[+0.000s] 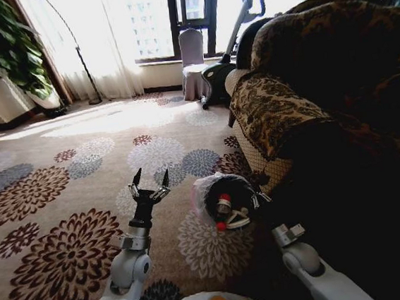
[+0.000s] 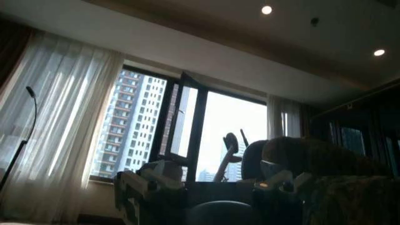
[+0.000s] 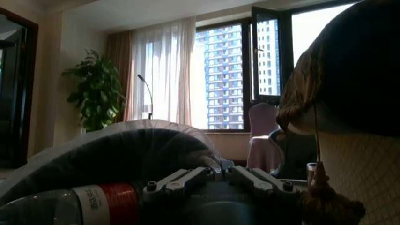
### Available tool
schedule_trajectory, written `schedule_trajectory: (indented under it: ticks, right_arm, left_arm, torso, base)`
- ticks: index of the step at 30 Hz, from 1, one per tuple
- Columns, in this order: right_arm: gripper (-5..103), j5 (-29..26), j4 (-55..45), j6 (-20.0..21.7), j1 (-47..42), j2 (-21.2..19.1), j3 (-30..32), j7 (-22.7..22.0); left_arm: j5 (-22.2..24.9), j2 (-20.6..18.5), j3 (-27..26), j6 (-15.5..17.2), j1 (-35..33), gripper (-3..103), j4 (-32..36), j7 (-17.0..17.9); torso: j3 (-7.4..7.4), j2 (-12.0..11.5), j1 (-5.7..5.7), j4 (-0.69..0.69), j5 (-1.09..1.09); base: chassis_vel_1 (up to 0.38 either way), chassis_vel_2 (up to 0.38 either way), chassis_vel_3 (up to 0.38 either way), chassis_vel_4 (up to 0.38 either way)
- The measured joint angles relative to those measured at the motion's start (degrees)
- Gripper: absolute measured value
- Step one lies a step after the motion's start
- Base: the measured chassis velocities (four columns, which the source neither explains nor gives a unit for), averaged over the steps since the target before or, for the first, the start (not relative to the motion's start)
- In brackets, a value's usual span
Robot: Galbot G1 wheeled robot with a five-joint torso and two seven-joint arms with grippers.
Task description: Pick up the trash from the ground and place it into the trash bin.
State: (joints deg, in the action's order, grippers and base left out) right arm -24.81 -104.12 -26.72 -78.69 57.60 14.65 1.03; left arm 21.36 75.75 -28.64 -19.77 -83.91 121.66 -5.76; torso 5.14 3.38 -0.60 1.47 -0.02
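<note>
Nearest to you, both arms reach forward from the robot's base over the flower-patterned carpet [image 1: 56, 206]. The left gripper [image 1: 150, 177] hovers above bare carpet just left of the bin, its two dark fingers spread apart and holding nothing.

The right gripper [image 1: 251, 200] sits at the mouth of the small round black trash bin with a pale translucent liner bag [image 1: 210, 186], which it holds upright by the rim beside the near corner of the patterned brown sofa [image 1: 288, 106]. Its fingers are clenched.

Inside the bin mouth lies a small clear plastic bottle with a red cap [image 1: 222, 208]; the right wrist view shows a clear bottle with a red-and-white label [image 3: 93, 204] just beside the gripper's linkage.

Handling judgement: treat the bottles as light, smooth and prone to rolling; take hold across the body, not the cap. The liner bag is thin and soft and will likely snag or pull free, so grip the bin by its stiff rim.

Farther off stand a skirted chair [image 1: 193, 65], sheer curtains [image 1: 97, 39] and a leafy green plant [image 1: 5, 41].
</note>
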Motion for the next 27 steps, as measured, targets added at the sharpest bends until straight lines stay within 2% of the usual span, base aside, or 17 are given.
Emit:
schedule_trajectory:
  ticks: [2,4,7,9,18,22,27]
  right_arm:
    - [0,0.20,-0.23,-0.14,-0.38,0.24,0.14,0.00]
    - [0,0.59,-0.87,-0.47,-1.24,0.61,0.52,0.01]
    - [0,0.77,-1.26,-0.59,-1.89,0.82,0.79,0.02]
    - [0,1.15,-1.75,-0.89,-2.80,1.25,1.16,0.01]
    - [0,1.25,-2.55,-2.33,-4.11,2.08,1.59,0.02]
    - [0,1.53,-2.61,-2.70,-4.49,2.71,1.80,0.02]
    - [0,1.78,-3.25,-3.13,-5.06,3.29,2.23,0.00]
  left_arm:
    - [0.00,0.01,0.23,0.07,-0.15,100,0.14,0.11]
    - [0.03,0.01,0.57,0.14,-0.37,100,0.68,0.15]
    - [0.15,0.00,0.66,0.23,-0.50,100,0.91,0.22]
    - [0.27,-0.10,0.77,0.26,-0.74,100,1.19,0.25]
    - [0.45,-0.45,0.99,0.27,-1.23,100,1.77,0.07]
    - [0.50,-0.63,0.91,0.12,-1.75,100,1.86,-0.19]
    - [0.61,-0.63,0.77,-0.09,-2.21,100,2.32,-0.52]
  torso:
    - [0.00,0.00,0.00,0.01,-0.02]
    - [0.00,0.00,0.01,0.01,0.06]
    - [0.00,0.00,0.01,0.01,-0.02]
    - [-0.01,0.00,0.02,0.01,0.04]
    - [-0.01,0.00,0.02,0.01,0.02]
    - [-0.03,0.01,0.04,-0.01,0.02]
    - [0.02,0.00,-0.01,0.02,0.02]
  base:
    - [0.310,-0.334,-0.340,0.340]
    - [0.341,-0.347,-0.359,0.350]
    - [0.359,-0.368,-0.360,0.355]
    - [0.364,-0.363,-0.352,0.373]
    - [0.351,-0.331,-0.335,0.339]
    - [0.182,-0.203,-0.193,0.212]
    - [0.005,-0.012,-0.013,0.005]
